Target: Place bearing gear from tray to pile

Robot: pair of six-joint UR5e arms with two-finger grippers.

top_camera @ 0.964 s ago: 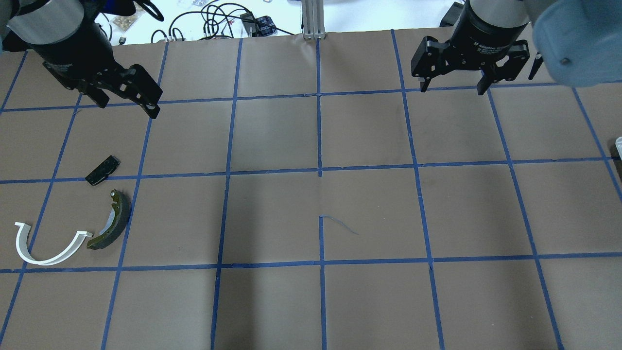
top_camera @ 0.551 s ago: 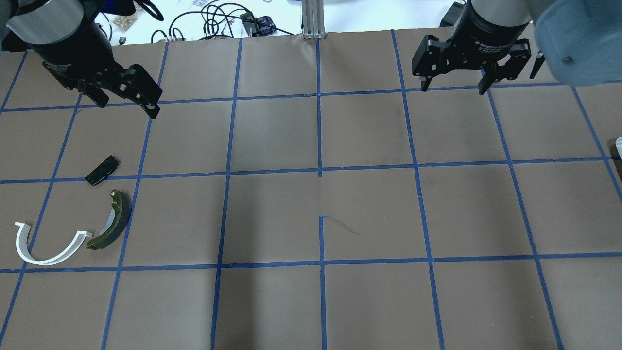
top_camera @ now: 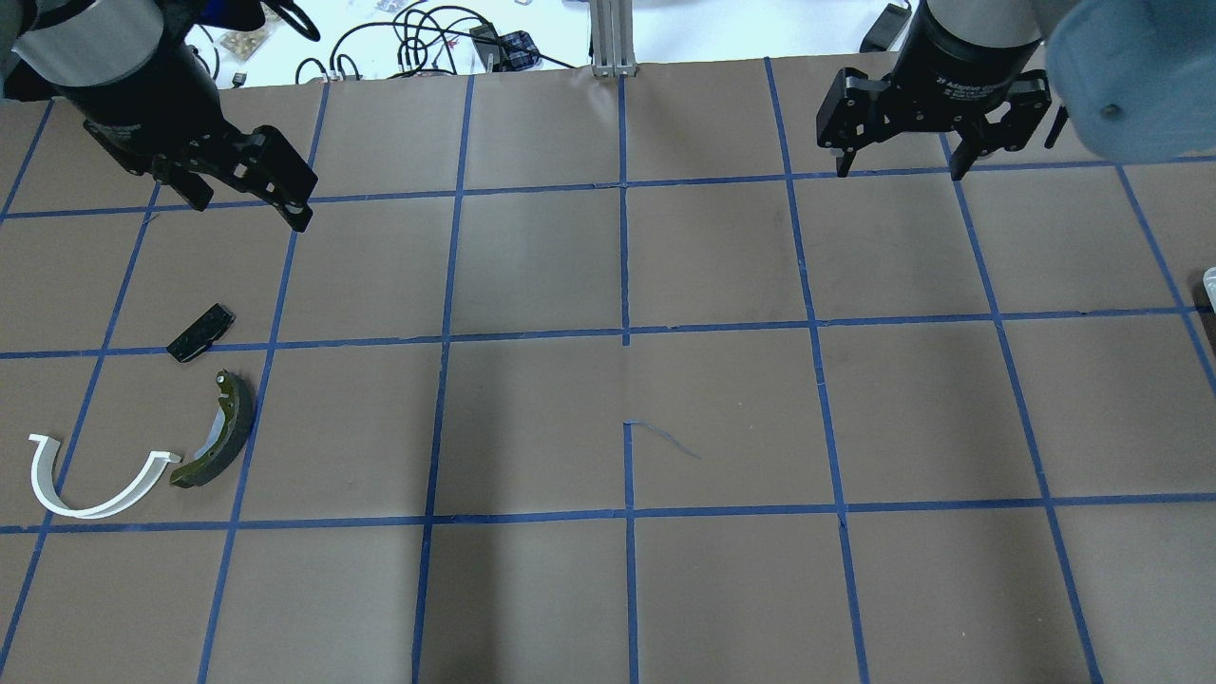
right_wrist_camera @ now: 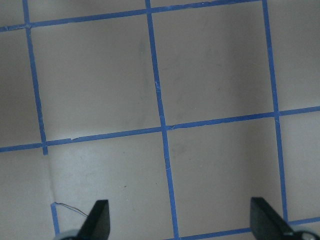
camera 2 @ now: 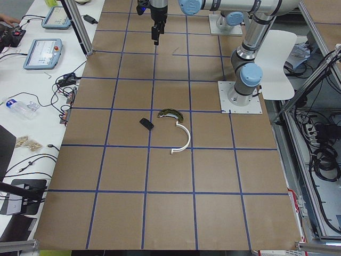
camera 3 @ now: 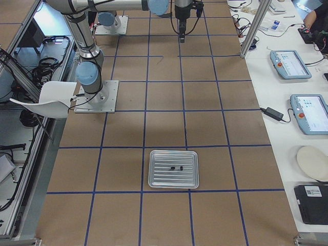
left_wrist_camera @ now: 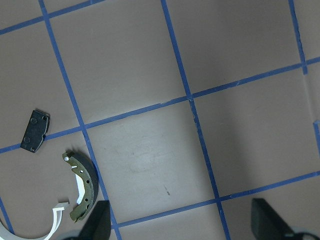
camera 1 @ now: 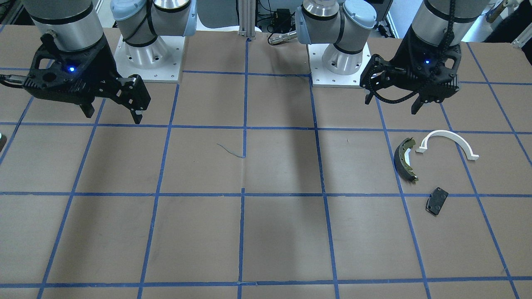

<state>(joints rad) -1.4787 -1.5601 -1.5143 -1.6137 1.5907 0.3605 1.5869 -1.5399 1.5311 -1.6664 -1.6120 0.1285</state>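
The pile lies on the robot's left: an olive brake shoe (top_camera: 220, 432) (camera 1: 405, 160), a white plastic arc (top_camera: 90, 480) (camera 1: 449, 141) and a small dark pad plate (top_camera: 200, 332) (camera 1: 436, 201). My left gripper (top_camera: 250, 207) (camera 1: 391, 106) hangs open and empty above the table, beyond the pile. My right gripper (top_camera: 900, 173) (camera 1: 113, 117) is open and empty over bare paper. The metal tray (camera 3: 159, 177) shows in the exterior right view. Two small dark parts (camera 3: 177, 168) lie in it, too small to tell which is the bearing gear.
The table is brown paper with a blue tape grid (top_camera: 625, 332). A loose tape strand (top_camera: 665, 439) lies near the middle. Cables and gear (top_camera: 418, 38) sit past the far edge. The tray's edge just shows at the overhead view's right border (top_camera: 1209, 281).
My right gripper has shifted slightly to the right and toward the far edge, still open. The left gripper and the pile have not moved.
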